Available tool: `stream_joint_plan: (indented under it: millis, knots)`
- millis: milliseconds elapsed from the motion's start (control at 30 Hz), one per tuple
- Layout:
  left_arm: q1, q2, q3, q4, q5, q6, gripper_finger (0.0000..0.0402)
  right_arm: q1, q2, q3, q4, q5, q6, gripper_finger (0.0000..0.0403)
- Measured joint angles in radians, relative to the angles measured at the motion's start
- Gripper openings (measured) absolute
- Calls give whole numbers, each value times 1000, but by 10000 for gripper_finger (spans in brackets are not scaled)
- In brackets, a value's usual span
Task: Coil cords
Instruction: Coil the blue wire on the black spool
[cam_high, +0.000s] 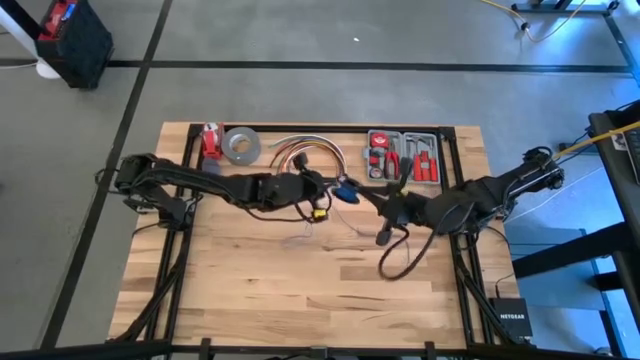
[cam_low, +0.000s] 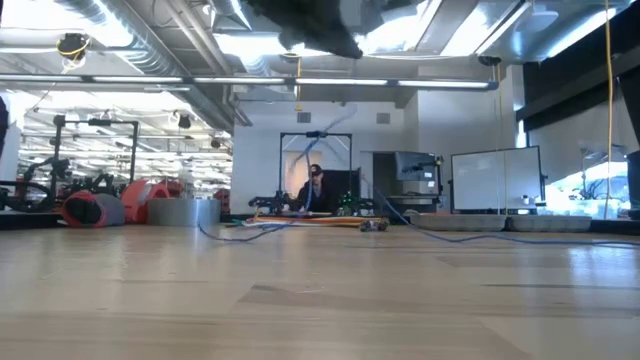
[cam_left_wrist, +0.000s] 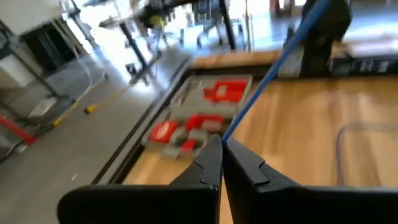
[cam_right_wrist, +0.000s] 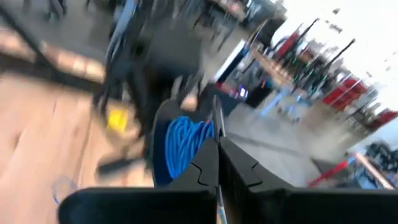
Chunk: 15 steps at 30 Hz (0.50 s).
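Observation:
The cord is thin and blue. A stretch of it (cam_left_wrist: 267, 68) runs taut through the air between my two grippers above the table's middle. A blue coil of it (cam_high: 346, 193) shows just beyond my right fingers, coil (cam_right_wrist: 186, 146). Slack bluish-grey cord (cam_low: 450, 236) lies on the wooden table (cam_high: 300, 290). My left gripper (cam_left_wrist: 221, 142) and my right gripper (cam_right_wrist: 217, 144) are both shut. The right gripper (cam_high: 385, 203) stands close to the left one, on its right. My left gripper pinches the cord (cam_left_wrist: 227, 134) between its two fingertips, and the cord leaves them in a straight taut line toward my right gripper, clear of the table. My right gripper is shut on the thin dark rim of the spool that holds the cord; the fingers hide the contact itself.
An open tool case (cam_high: 402, 155) with red-handled tools lies at the far edge. A grey tape roll (cam_high: 240, 146), a red object (cam_high: 210, 140) and an arched bundle of orange, red and white cables (cam_high: 300, 150) lie to its left. A black cable loop (cam_high: 405, 258) hangs under the right arm.

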Motion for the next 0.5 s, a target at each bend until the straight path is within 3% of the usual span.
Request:
stream_joint_plan:
  millis: [100,200,500]
  knots:
    - [1,-90,-4,-94,-14,-4,0,2,11,0,-164,25,129,1]
    - [-7,-182,-2,-162,-18,-32,0,-7,38,-12,-259,123,187,1]
    - [-56,-276,0,-175,49,-99,0,-143,108,-104,-231,107,190,1]
